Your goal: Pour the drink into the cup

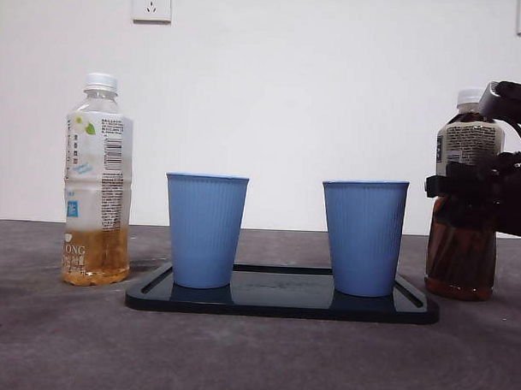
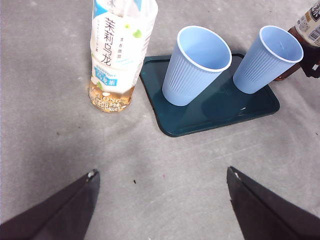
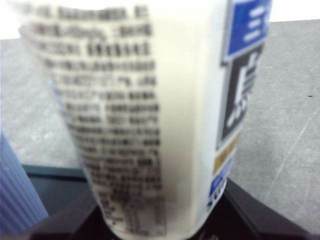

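Front view: two blue cups, left cup and right cup, upright on a dark tray. Pale tea bottle, capped and mostly drained, stands off the tray's left end. Dark tea bottle, cap on, stands just off the right end with the right gripper around its middle, likely a mid-body grip so it can be tipped towards the right cup.

Left wrist view: left gripper hovers over bare table, jaws wide apart, holding nothing; looks like it's waiting. Both cups appear empty.

Right wrist view: the dark tea bottle's label fills the frame; jaws sit against both sides, clamped on it.
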Tool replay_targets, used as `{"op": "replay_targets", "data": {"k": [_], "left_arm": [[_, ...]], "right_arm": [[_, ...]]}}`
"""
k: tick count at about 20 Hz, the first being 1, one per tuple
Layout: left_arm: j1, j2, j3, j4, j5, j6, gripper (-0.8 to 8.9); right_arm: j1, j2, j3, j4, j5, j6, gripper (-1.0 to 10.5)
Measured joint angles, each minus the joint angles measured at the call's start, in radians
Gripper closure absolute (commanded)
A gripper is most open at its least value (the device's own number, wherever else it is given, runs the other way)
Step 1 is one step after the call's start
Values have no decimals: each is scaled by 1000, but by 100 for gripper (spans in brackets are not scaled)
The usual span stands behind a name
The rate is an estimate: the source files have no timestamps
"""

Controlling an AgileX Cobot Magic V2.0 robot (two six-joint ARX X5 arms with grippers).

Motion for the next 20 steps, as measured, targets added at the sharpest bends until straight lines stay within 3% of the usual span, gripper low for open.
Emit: {"op": "replay_targets", "data": {"k": [5,11,15,20], "left_arm": [[0,0,0,0,0,3,408],[0,0,0,10,0,3,408],[0,0,0,12,0,3,408],[0,0,0,16,0,3,408]], "right_arm": [[0,-182,-6,-239,16,-55,789],[-1,-400,166,-742,72,-177,815],[4,-433,359,-1073,115,-305,815],[42,-433,502,-1367,266,-527,815]]}}
